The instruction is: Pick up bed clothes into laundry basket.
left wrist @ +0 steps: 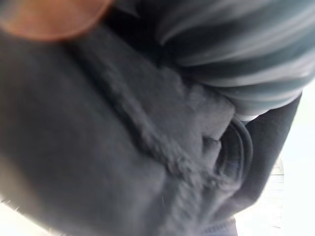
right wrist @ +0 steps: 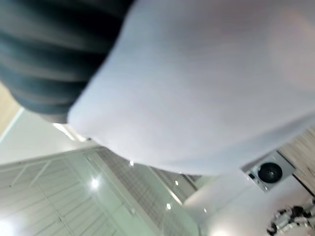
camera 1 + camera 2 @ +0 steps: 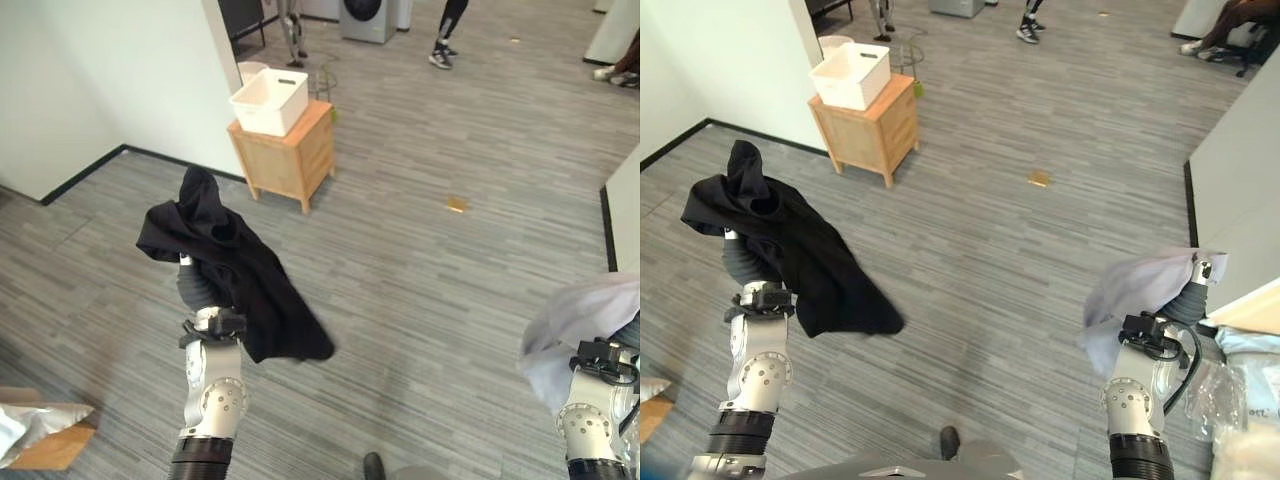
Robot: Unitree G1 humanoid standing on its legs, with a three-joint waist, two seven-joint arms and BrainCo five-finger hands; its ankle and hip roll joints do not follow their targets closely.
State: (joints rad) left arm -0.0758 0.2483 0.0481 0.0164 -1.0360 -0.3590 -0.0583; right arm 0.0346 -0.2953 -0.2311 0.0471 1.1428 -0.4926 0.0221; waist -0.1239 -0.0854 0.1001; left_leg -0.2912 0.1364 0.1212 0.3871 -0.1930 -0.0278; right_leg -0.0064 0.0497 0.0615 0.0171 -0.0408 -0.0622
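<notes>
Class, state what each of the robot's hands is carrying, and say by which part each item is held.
A black garment drapes over the left hand; a pale grey cloth covers the right. Both hands are hidden, so the hold points cannot be told.

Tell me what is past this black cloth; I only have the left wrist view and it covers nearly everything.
Observer: The black garment is draped over the left hand, raised above the grey floor.
Operator: Is the right hand carrying anything?
Observer: Yes, a pale grey cloth hangs over the right hand.
Operator: Where is the basket?
Observer: A white basket sits on a small wooden cabinet ahead, by the white wall's corner.
Operator: Anyone in the way?
Observer: A person's legs show far beyond the cabinet.
</notes>
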